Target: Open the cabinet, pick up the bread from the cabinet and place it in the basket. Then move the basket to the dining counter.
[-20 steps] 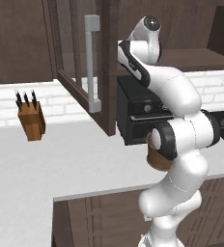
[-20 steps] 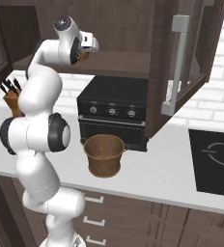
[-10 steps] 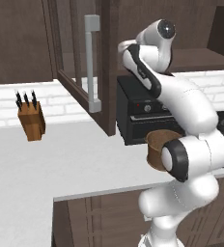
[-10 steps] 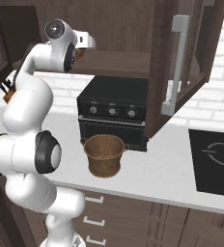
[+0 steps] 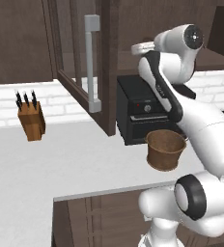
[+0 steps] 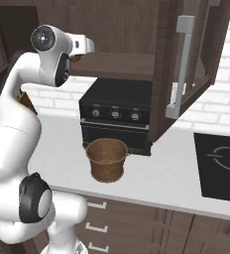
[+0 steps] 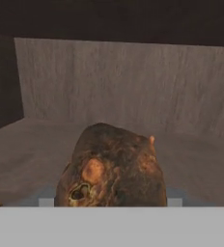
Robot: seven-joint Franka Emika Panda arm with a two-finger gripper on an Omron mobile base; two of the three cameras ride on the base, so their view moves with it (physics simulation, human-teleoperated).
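Note:
The bread [image 7: 111, 169], a dark tan rounded loaf, fills the lower middle of the hand view, low over the wooden shelf inside the cabinet [image 6: 122, 64]. My gripper [image 7: 110, 202] is shut on it, a fingertip pressed against each side. From the right base view the gripper [image 6: 80, 54] sits at the cabinet's open front, a bit of bread [image 6: 76, 58] showing under it. The cabinet door [image 5: 87, 91] with its grey bar handle stands swung open. The round woven basket [image 5: 165, 149] [image 6: 106, 158] stands on the counter in front of the oven. The dining counter is out of view.
A black countertop oven [image 6: 118, 116] sits under the cabinet, behind the basket. A wooden knife block [image 5: 31, 120] stands at the left by the brick wall. A cooktop [image 6: 221, 161] lies on the right. The open door [image 6: 186, 74] juts out over the counter.
The arm's upper links and elbow have swung round to a new pose. The hand has drawn back outward from the cabinet with the bread between its fingers.

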